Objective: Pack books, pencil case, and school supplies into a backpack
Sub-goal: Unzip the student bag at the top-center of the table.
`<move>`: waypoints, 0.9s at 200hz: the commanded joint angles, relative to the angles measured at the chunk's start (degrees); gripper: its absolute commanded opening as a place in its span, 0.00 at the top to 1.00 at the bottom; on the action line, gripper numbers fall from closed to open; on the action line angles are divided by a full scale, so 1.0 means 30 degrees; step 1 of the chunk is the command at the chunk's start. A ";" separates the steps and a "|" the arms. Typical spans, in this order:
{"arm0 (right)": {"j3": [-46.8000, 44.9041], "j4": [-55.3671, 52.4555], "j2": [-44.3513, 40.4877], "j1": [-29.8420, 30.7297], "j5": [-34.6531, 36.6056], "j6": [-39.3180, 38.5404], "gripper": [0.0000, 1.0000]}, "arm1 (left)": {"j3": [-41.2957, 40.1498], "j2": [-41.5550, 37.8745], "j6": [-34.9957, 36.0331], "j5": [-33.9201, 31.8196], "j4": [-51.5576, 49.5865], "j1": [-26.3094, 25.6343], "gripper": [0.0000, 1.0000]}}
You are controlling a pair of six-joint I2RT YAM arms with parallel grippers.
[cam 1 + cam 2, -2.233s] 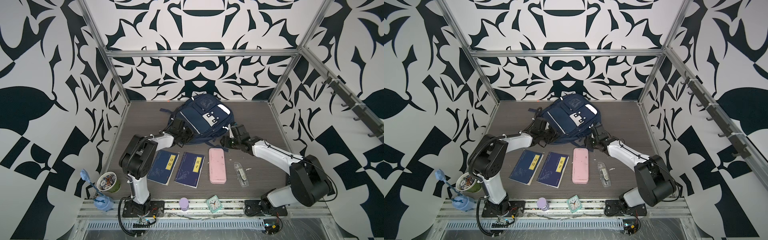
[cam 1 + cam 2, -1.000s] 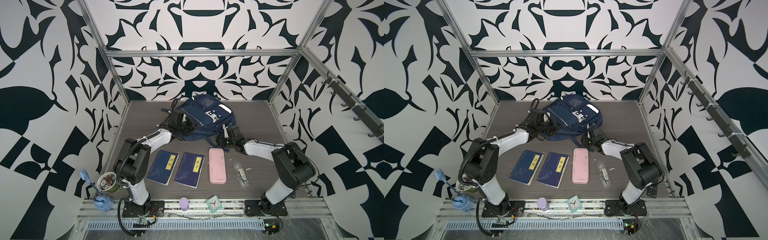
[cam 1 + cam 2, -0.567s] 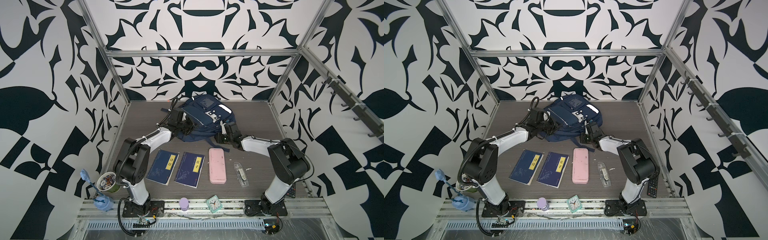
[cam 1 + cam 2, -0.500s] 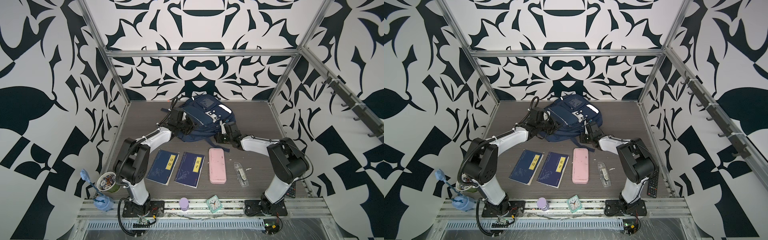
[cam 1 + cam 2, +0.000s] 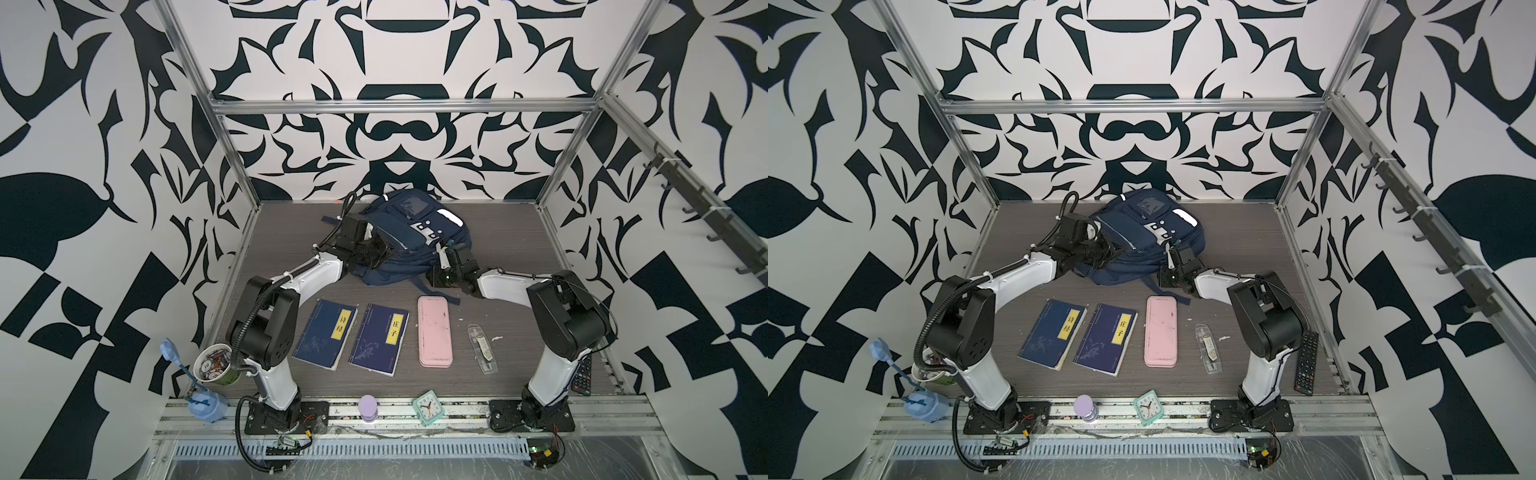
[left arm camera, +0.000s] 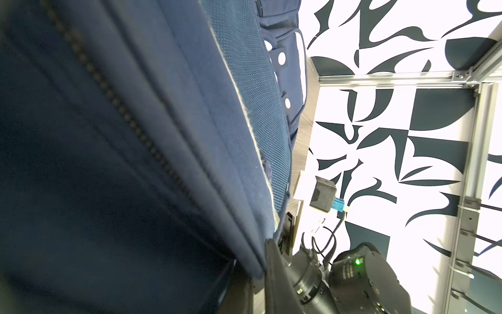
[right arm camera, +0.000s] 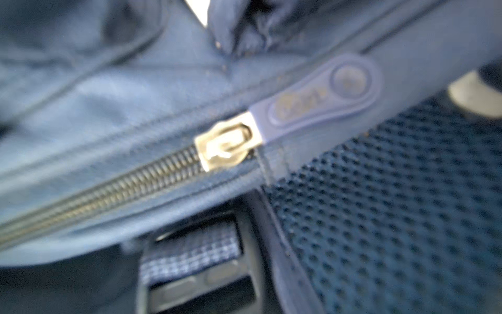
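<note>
The backpack (image 5: 409, 232) lay at the far centre of the worktop (image 5: 291, 237). The left claw (image 5: 386, 249) was pressed together at its left side; the right claw (image 5: 437, 272) I could not tell. If it missed the zipper pull (image 7: 323, 95), it might only drag fabric.

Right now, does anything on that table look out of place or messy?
Mostly tidy: the books and pink case lie in a neat row. Odd bits: small white scraps beside the clear packet, a black remote at the edge of the table, and a teal clock sitting crooked on the front rail.
</note>
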 commanded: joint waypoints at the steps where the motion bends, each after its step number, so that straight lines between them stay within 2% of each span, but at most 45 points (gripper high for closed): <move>1: 0.0706 -0.0002 -0.0150 -0.0111 0.0495 -0.0560 0.52 | 0.0981 -0.1194 0.0450 0.0975 0.0822 0.0057 1.00; 110: 0.1579 0.0498 0.1083 -0.0145 0.0379 -0.1933 0.56 | 0.1070 -0.1192 0.0499 0.1058 0.0622 0.0112 1.00; 180: 0.0877 0.1328 0.0652 -0.0146 0.0708 -0.2650 0.75 | 0.0924 -0.1104 0.0430 0.1269 0.0703 0.0349 1.00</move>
